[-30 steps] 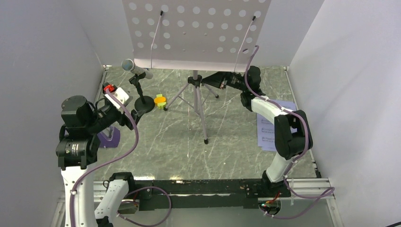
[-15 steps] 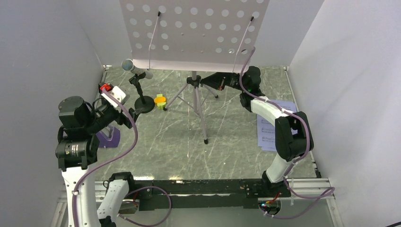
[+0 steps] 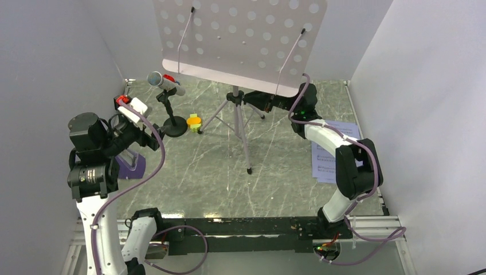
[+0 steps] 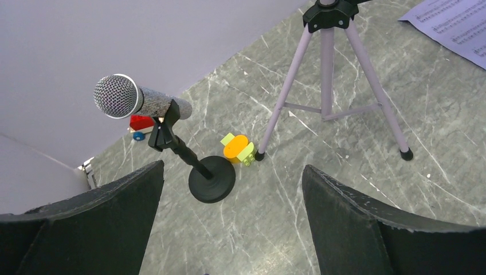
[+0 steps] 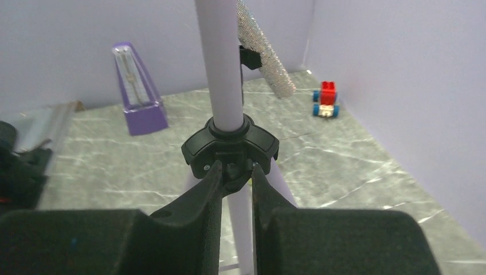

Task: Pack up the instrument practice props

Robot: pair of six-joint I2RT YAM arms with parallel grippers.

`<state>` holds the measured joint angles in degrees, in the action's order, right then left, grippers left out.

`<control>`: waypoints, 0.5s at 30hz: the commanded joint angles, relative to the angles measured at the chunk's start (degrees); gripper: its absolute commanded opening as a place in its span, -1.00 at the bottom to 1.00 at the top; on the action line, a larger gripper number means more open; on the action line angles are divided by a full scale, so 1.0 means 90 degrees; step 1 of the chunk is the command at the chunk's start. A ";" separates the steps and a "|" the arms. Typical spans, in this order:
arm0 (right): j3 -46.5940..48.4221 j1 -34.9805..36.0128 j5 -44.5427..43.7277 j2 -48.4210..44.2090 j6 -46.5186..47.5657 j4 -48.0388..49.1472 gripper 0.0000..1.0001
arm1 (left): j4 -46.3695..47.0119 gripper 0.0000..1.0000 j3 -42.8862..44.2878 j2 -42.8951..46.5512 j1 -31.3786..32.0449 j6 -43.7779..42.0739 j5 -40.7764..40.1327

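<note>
One tall piece dominates the walled-in bench (image 3: 200, 183): the music stand (image 3: 240, 40), its perforated desk canted high over tripod legs planted mid-bench toward the back. The right claw (image 5: 236, 172) has its jaws nipped shut on the black hub (image 5: 230, 146) where the legs meet the pole. It is a narrow pinch on a small tab, low on a top-heavy thing. Judging from that, the step in hand is shifting or collapsing the stand. It wants a slow, level pull with the pole kept upright, since the wide desk can swing and lever against so small a hold. The desk sits close to the back wall, so room lies forward, over the bare middle of the bench. The right wall and the sheet-music pages (image 3: 331, 153) lying flat by it hem that side. Left of the stand the microphone (image 4: 137, 100) leans on its round-base holder, and the left claw (image 4: 232, 172) hangs before it, spread wide and empty. The purple metronome (image 5: 137, 91) stands by the left wall, well apart from the legs. Smallest, the orange-and-green block (image 4: 238, 148) lies just beside one tripod foot — that leg could nudge it — and a little red toy car (image 5: 325, 98) sits by the back wall behind the microphone.
</note>
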<state>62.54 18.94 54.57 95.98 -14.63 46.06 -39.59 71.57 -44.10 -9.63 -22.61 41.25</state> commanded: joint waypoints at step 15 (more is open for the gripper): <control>0.0212 0.0228 -0.0637 0.0339 0.6210 -0.2389 -1.00 | 0.0512 0.88 -0.0013 -0.0086 -0.0209 0.0354 0.0312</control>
<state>65.71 21.10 54.30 96.27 20.67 38.22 -37.85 71.59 -45.15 -11.07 -21.02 42.04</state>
